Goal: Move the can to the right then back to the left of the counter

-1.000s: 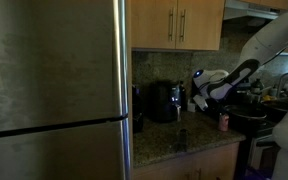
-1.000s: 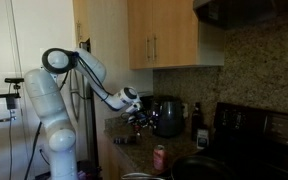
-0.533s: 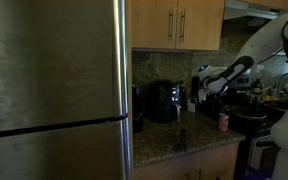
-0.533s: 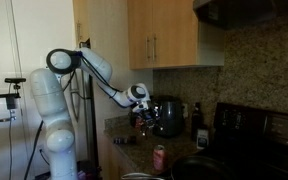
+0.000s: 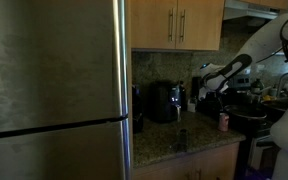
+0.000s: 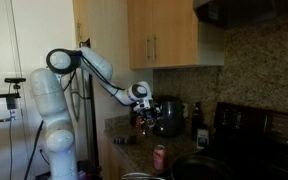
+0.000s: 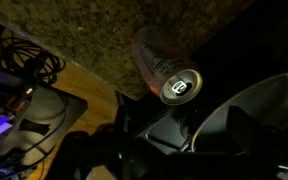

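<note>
Just above the can my gripper hung above the counter; its jaws were fully parted. The can stood upright below, untouched. I judged it light, thin-walled and slippery, best pinched gently at mid-body

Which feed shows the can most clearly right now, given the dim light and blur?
Wrist view: can large but soft, top glinting, lower frame almost black. In an exterior view the can is tiny and dim; in an exterior view with evener light it is small too.
</note>
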`<state>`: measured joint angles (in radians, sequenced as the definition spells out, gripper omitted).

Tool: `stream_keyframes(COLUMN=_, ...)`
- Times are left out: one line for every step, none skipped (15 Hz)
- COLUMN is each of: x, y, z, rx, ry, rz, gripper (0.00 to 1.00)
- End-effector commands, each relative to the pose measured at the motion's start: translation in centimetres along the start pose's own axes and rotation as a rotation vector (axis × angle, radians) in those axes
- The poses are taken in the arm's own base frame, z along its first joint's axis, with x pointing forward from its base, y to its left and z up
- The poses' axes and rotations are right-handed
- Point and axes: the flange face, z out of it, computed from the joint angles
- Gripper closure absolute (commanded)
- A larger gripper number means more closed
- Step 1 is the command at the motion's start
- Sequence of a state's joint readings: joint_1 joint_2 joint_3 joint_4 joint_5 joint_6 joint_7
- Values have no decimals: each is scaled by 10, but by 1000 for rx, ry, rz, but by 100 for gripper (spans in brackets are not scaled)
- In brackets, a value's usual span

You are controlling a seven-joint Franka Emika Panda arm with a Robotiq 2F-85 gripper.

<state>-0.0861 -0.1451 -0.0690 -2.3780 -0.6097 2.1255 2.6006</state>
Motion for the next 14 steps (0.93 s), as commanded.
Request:
stream_keyframes(x=6, y=-19, z=11, rx=-148, ry=-78, rz=119, gripper=0)
stream_keyframes(x=11, y=-21, z=15, rx=-185, ry=-104, rz=165, gripper=0)
stream_keyframes(x=15, y=-23, z=18, rx=-219, ry=-123, rz=216, gripper=0)
stream_keyframes(x=18, y=-25, z=24, rx=-243, ry=-141, rz=273, gripper=0)
stream_keyframes(x=31, y=-37, z=30, rx=-260, ry=-158, rz=321, gripper=0)
stream_keyframes(x=41, y=-45, z=37, rx=-274, ry=-171, rz=369, gripper=0)
stream_keyframes(x=50, y=-52, z=41, rx=-289, ry=-188, rz=417, gripper=0)
stream_keyframes(x=62, y=-58, z=44, rx=-295, ry=-209, rz=464, gripper=0)
stream_keyframes(x=50, y=-44, z=35, rx=-281, ry=-172, rz=385, gripper=0)
stream_keyframes(x=58, y=-49, z=39, rx=-283, ry=-174, rz=400, gripper=0)
stream_keyframes(x=58, y=-49, z=39, rx=-284, ry=-173, rz=401, gripper=0)
stream_keyframes(x=56, y=-48, z=38, rx=-283, ry=-174, rz=396, gripper=0)
stream_keyframes(x=52, y=-46, z=36, rx=-281, ry=-175, rz=390, gripper=0)
stream_keyframes(x=48, y=-49, z=43, rx=-304, ry=-188, rz=405, gripper=0)
